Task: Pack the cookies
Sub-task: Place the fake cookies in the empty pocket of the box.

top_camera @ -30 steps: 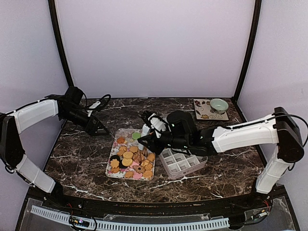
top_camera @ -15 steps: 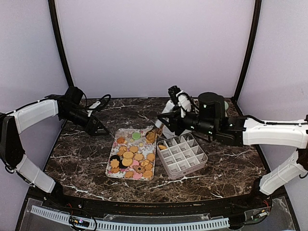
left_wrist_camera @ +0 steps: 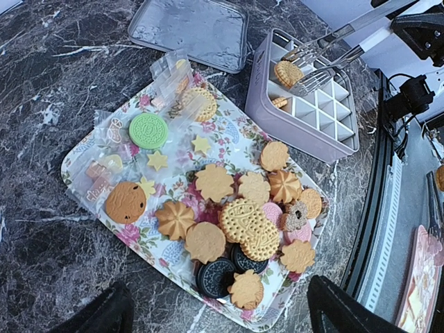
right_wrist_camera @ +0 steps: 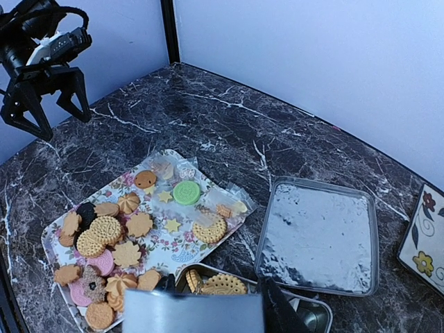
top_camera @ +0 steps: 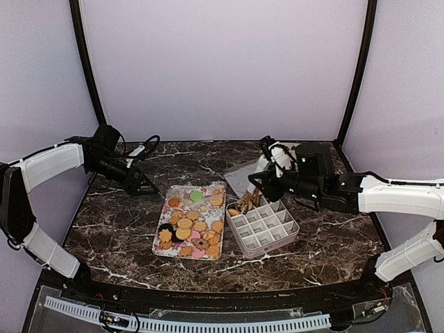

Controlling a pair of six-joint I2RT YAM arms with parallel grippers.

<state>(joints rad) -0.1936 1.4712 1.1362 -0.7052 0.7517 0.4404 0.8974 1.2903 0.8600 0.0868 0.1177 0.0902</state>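
Note:
The cookies [top_camera: 187, 229] lie heaped on a floral tray [top_camera: 161, 244] left of a grey compartment box [top_camera: 267, 241]. My right gripper [top_camera: 269, 175] is shut on metal tongs [top_camera: 248, 200], whose tips reach over the box's corner nearest the tray. In the left wrist view the tongs [left_wrist_camera: 333, 52] carry a round tan cookie [left_wrist_camera: 286, 73] above the box [left_wrist_camera: 291, 132], and another cookie [left_wrist_camera: 279, 102] lies in a compartment. The right wrist view shows that cookie [right_wrist_camera: 223, 283] just past the blurred tongs [right_wrist_camera: 194, 312]. My left gripper [top_camera: 142, 184] hovers open, left of the tray.
The box's clear lid [top_camera: 239, 177] lies flat behind the box. A small green bowl [top_camera: 316, 151] stands on a flowered tile [top_camera: 295, 165] at the back right. Empty clear wrappers [left_wrist_camera: 170, 73] lie on the tray's far end. A cable [top_camera: 142, 147] trails at the back left.
My right arm has swung from over the tray back and right to the box, carrying a cookie in the tongs. The left arm has not moved.

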